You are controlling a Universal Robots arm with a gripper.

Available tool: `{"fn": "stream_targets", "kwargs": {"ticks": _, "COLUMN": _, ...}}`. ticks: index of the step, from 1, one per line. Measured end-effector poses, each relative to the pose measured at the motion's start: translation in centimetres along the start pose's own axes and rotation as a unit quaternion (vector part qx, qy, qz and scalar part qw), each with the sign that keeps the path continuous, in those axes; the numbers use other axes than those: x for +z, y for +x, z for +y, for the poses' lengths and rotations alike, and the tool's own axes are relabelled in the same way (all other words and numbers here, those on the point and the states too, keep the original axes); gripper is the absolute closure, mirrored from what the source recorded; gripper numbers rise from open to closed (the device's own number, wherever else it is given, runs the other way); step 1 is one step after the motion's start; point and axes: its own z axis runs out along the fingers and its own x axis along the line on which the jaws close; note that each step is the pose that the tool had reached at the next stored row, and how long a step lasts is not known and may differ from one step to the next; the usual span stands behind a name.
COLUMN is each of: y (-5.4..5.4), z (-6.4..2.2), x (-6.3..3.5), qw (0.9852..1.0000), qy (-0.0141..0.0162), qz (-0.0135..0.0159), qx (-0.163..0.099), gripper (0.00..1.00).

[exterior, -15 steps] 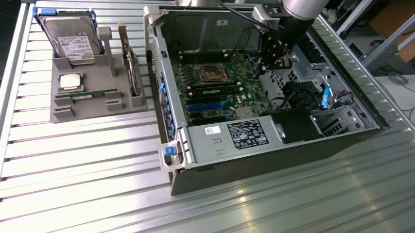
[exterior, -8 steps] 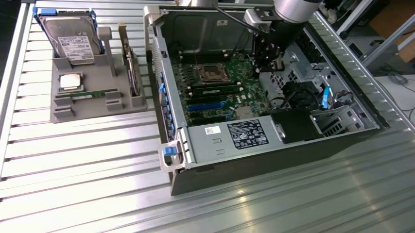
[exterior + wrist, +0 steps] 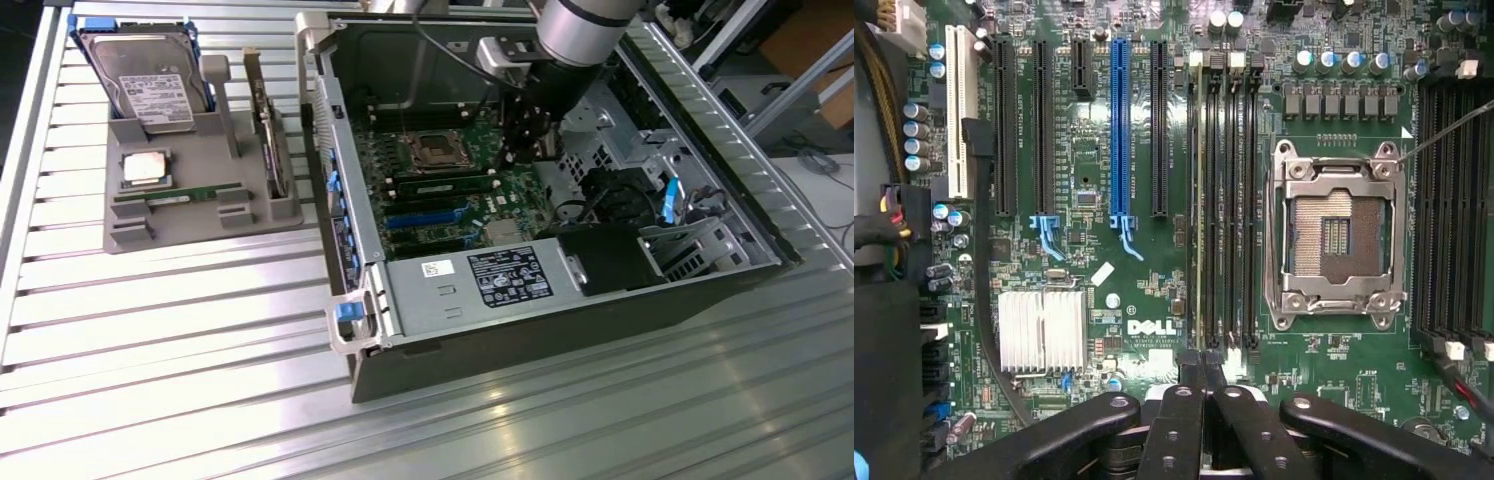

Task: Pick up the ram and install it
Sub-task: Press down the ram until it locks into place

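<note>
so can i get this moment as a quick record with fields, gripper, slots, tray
gripper: gripper shut, low inside the open computer case, at one end of the memory slots
held: nothing visibly gripped
memory slots: beside the empty cpu socket; one holds a ram module, seen edge-on
contact with module: cannot tell
tray: grey tray outside the case, at the exterior view's left
tray contents: hard drive, processor, green ram stick

I see the arm (image 3: 583, 30) reaching down into the open computer case (image 3: 534, 330), its gripper (image 3: 527, 135) low over the motherboard (image 3: 427, 190). On the grey tray (image 3: 200, 200) the ram (image 3: 180, 197) lies near its front edge.
</note>
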Motion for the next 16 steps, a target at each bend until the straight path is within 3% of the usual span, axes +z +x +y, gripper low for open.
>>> {"fn": "stream_targets", "kwargs": {"ticks": 4, "y": -0.2, "z": 0.12, "x": 0.85, "qw": 1.0000, "qy": 0.0000, "qz": 0.0003, "qx": 0.000, "gripper": 0.90}}
{"fn": "stream_targets", "kwargs": {"ticks": 16, "y": -0.2, "z": 0.46, "x": 1.89, "qw": 1.0000, "qy": 0.0000, "qz": 0.0007, "qx": 0.000, "gripper": 0.90}}
